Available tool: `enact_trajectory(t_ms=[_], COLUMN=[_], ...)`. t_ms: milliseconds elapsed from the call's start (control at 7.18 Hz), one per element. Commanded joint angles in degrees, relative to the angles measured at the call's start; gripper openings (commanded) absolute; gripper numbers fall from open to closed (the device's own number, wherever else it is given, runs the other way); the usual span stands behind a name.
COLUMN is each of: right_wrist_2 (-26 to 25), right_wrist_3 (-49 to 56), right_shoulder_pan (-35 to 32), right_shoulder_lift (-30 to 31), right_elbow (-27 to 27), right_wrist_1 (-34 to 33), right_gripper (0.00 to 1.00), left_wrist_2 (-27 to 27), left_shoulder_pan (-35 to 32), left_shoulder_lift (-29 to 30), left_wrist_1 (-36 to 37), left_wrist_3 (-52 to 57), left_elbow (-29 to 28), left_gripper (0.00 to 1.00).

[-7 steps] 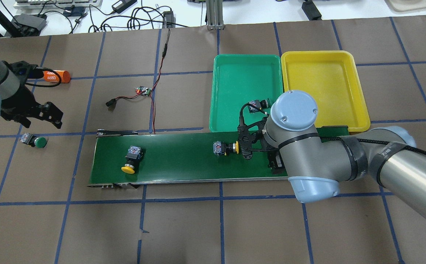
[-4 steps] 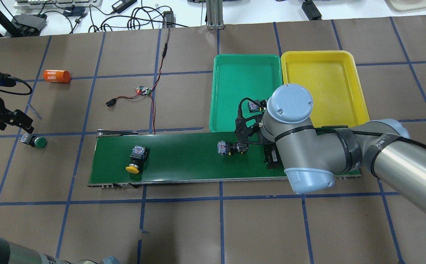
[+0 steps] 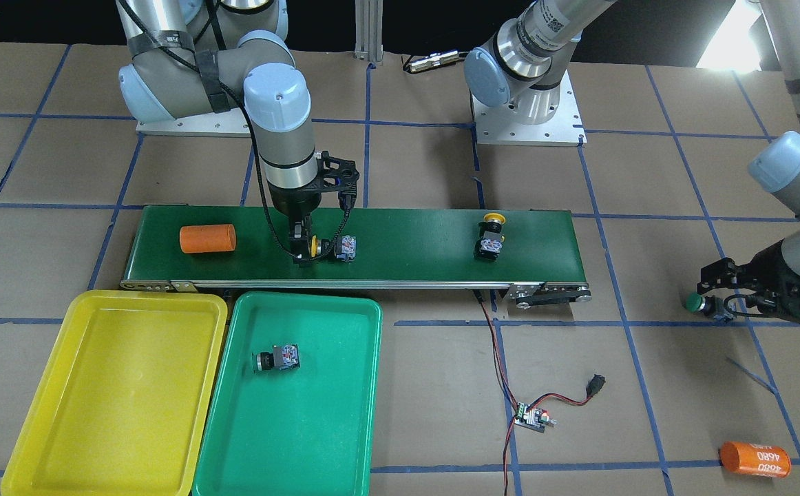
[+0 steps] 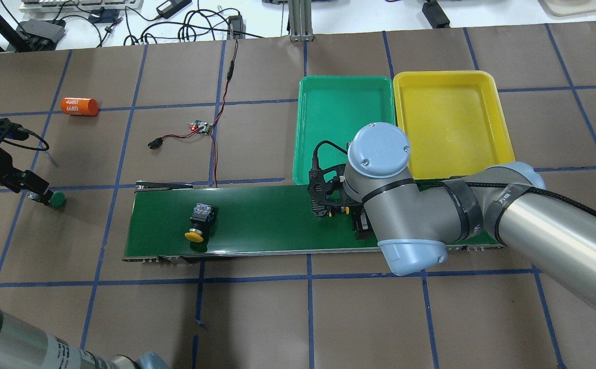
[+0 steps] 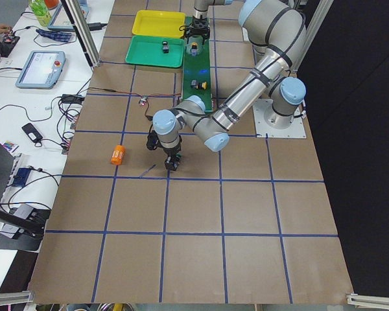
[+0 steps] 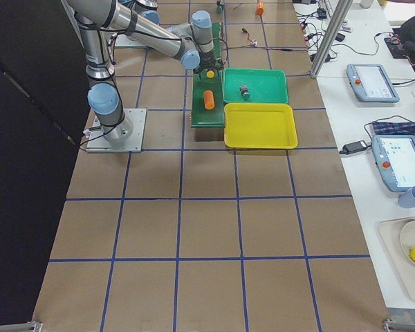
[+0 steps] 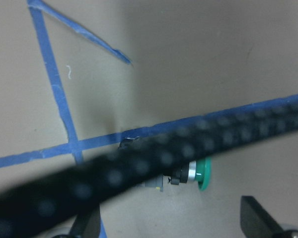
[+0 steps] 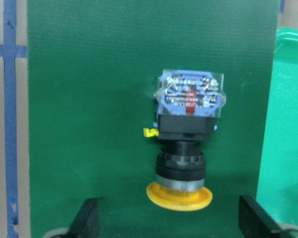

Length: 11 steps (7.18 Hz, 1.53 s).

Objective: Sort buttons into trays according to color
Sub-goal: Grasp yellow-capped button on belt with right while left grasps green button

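On the conveyor belt (image 3: 407, 251) lies a yellow-capped button (image 8: 185, 144). My right gripper (image 8: 171, 219) is open, its fingers to either side of the cap; the front-facing view shows it there (image 3: 310, 249). A second yellow button (image 3: 489, 238) lies further along the belt (image 4: 200, 224). On the table, my left gripper (image 7: 171, 225) hangs open over a green button (image 7: 201, 173), which the overhead view shows at the far left (image 4: 58, 199). Another green button (image 3: 277, 359) rests in the green tray (image 3: 303, 434). The yellow tray (image 3: 111, 406) holds nothing.
An orange cylinder (image 3: 207, 238) lies on the belt near the trays. Another orange cylinder (image 4: 79, 106) lies on the table beyond the left gripper. A small circuit board (image 4: 201, 126) with red-black wires lies near the belt's end.
The right gripper has moved left along the belt and now covers the yellow button. The other yellow button has drifted right with the belt. The left gripper has come down to the green button.
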<state>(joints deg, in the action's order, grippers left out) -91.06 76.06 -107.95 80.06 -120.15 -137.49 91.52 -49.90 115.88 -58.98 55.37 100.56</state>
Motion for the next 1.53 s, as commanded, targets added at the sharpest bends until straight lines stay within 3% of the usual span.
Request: enact_trajectory(t_ms=[0,418,697,836,1115,1254,1393], right_wrist_2=[0.1,-0.2,-0.2,-0.3,-4.5,-4.6,-4.6], right_wrist_3=[-3.5,-3.5,-3.2,-3.1,-2.0,-1.9,0.7], right_shoulder_pan=[-0.7,-0.7,-0.6,-0.2,0.9,3.2,7.1], right_shoulder_lift=[-0.3,-0.6,-0.6,-0.6,-0.4,-0.4,-0.9], right_elbow=[0.8,0.5,0.7,0.8,2.7,5.5,8.0], right_wrist_1=[0.1,0.1,0.0,0.0,-0.1,0.5,2.9], right_gripper=[1.00,0.74,0.38,0.25,0.15,0.15,0.16], left_wrist_2=[-0.2,-2.8,-2.7,-2.7,-2.3,-2.1,-0.2], left_shoulder_pan=[0.5,0.5,0.5,0.5,0.5,0.5,0.6], left_shoulder_lift=[0.9,1.8,1.9,1.9,2.7,3.4,3.5], left_wrist_1=[0.4,0.6,0.7,0.7,0.8,1.2,2.2], left_wrist_3=[0.8,1.1,1.1,1.1,0.7,0.8,0.9], left_elbow=[-0.1,-0.1,-0.1,0.0,0.2,0.2,0.1], left_gripper=[1.00,1.00,1.00,1.00,1.00,0.91,0.45])
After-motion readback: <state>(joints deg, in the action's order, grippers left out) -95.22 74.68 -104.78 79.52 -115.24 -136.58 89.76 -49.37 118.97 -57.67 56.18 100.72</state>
